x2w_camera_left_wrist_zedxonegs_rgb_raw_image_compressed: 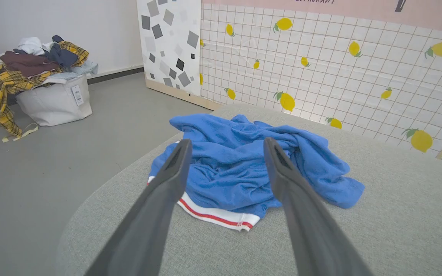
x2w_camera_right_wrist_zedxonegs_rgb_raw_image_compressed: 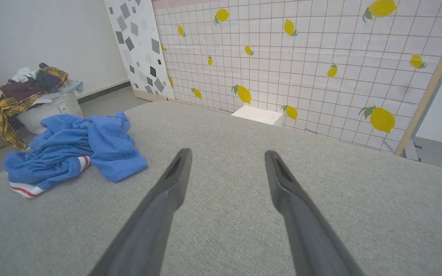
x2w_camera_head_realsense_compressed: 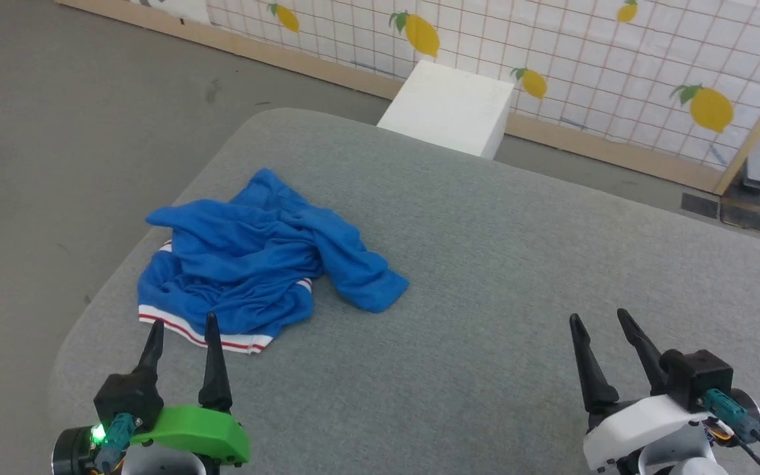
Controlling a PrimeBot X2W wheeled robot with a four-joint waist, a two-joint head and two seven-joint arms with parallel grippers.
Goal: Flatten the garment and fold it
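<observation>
The royal-blue garment (x2w_camera_head_realsense_compressed: 254,257) lies crumpled in a heap on the left part of the grey table (x2w_camera_head_realsense_compressed: 485,277), a white hem with thin red stripes showing at its near edge. Its lettering and number are hidden in the folds. My left gripper (x2w_camera_head_realsense_compressed: 183,326) hovers open just short of that hem, nothing between its fingers. In the left wrist view the garment (x2w_camera_left_wrist_zedxonegs_rgb_raw_image_compressed: 240,165) sits straight ahead between the two dark fingers (x2w_camera_left_wrist_zedxonegs_rgb_raw_image_compressed: 171,172). My right gripper (x2w_camera_head_realsense_compressed: 599,320) stands open over bare table at the lower right, far from the garment (x2w_camera_right_wrist_zedxonegs_rgb_raw_image_compressed: 71,149).
A white box (x2w_camera_head_realsense_compressed: 449,109) stands beyond the table's far edge against a lemon-patterned grid wall (x2w_camera_head_realsense_compressed: 617,59). A white hamper piled with clothes (x2w_camera_left_wrist_zedxonegs_rgb_raw_image_compressed: 48,88) sits on the grey floor off the table's left side. The table's rounded left corner (x2w_camera_head_realsense_compressed: 90,310) lies close to the garment.
</observation>
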